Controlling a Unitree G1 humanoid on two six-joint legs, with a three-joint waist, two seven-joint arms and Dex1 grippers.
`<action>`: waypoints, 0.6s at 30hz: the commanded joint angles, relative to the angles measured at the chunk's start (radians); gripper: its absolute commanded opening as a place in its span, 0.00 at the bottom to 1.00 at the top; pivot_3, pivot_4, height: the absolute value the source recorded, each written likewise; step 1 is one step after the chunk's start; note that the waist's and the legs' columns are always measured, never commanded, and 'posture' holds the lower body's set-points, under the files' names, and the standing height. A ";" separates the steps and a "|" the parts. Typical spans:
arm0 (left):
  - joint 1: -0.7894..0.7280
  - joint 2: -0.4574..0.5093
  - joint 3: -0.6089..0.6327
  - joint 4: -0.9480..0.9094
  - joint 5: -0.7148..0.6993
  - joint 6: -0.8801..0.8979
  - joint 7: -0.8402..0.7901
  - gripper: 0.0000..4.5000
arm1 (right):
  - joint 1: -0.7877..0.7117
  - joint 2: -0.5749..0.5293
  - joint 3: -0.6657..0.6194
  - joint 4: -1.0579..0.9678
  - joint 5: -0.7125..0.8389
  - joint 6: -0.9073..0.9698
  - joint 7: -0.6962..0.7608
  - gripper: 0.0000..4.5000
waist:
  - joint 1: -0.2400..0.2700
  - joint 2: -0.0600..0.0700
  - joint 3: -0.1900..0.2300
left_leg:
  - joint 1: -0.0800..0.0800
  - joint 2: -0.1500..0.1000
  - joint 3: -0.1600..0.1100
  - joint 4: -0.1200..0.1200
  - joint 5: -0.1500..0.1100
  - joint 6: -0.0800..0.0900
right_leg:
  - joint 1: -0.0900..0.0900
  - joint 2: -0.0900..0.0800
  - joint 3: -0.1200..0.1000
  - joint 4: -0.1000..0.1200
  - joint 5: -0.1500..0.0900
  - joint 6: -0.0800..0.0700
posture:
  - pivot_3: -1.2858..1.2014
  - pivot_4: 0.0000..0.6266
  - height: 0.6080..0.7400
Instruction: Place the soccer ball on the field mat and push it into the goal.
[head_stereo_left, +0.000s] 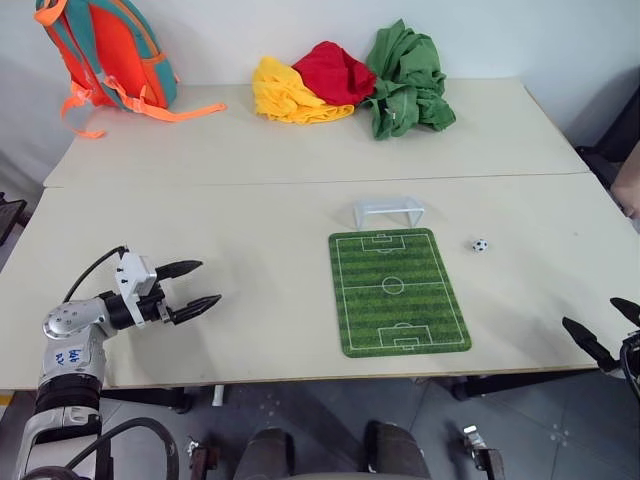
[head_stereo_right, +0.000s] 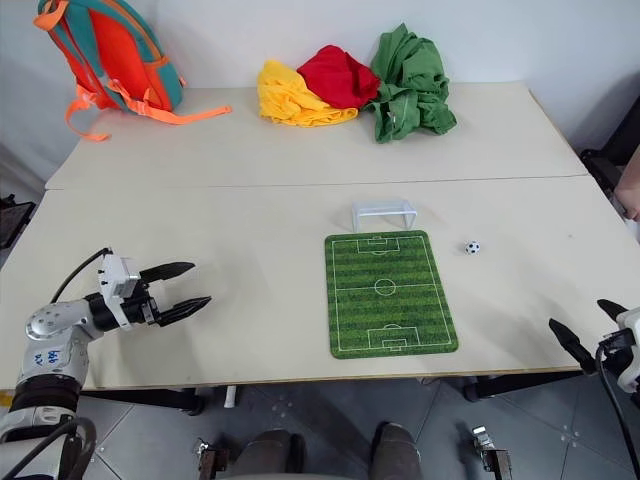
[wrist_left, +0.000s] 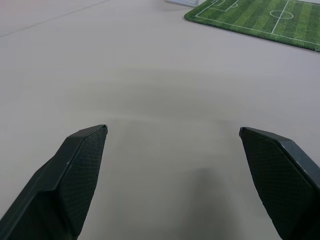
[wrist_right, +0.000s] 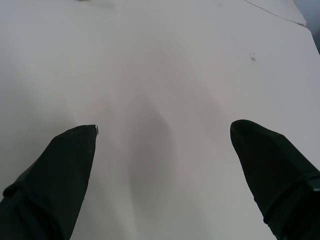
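The soccer ball (head_stereo_left: 481, 244) lies on the table (head_stereo_left: 250, 220) just right of the field mat (head_stereo_left: 398, 290). The goal (head_stereo_left: 389, 211) stands at its far end. Left gripper (head_stereo_left: 201, 285) and right gripper (head_stereo_left: 606, 328) (both empty) hold their jaws apart.

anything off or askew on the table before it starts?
Nothing damaged or spilled. The soccer ball lies on bare table to the right of the field mat, not on it. The goal stands just beyond the mat's far end, roughly centred. A backpack and a heap of coloured cloths sit at the far edge.

Backpack (head_stereo_left: 105, 50) and three bunched cloths (head_stereo_left: 350, 80) on far table (head_stereo_left: 250, 150)
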 joint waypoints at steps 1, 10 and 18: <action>-0.012 0.006 0.018 -0.003 -0.025 -0.008 -0.024 1.00 | -0.005 -0.018 -0.026 -0.010 0.011 -0.015 -0.007 0.99 | 0.000 0.000 0.000 | 0.000 0.000 0.000 0.000 0.000 0.000 | 0.000 0.000 0.000 0.000 0.000 0.000 | 0.52 0.24 1.00; -0.037 0.019 0.011 -0.058 -0.017 0.123 0.043 1.00 | -0.041 -0.055 -0.034 -0.079 0.034 0.092 -0.024 0.99 | 0.000 0.000 0.000 | 0.000 0.000 0.000 0.000 0.000 0.000 | 0.000 0.000 0.001 0.000 0.000 0.000 | 0.52 0.24 1.00; -0.088 -0.025 -0.020 -0.147 -0.055 0.120 -0.040 1.00 | -0.251 -0.153 0.117 -0.210 0.065 0.443 -0.027 0.99 | 0.000 0.000 0.000 | 0.000 0.001 0.001 0.003 0.000 0.000 | -0.001 0.001 0.002 0.002 0.001 -0.001 | 0.52 0.24 1.00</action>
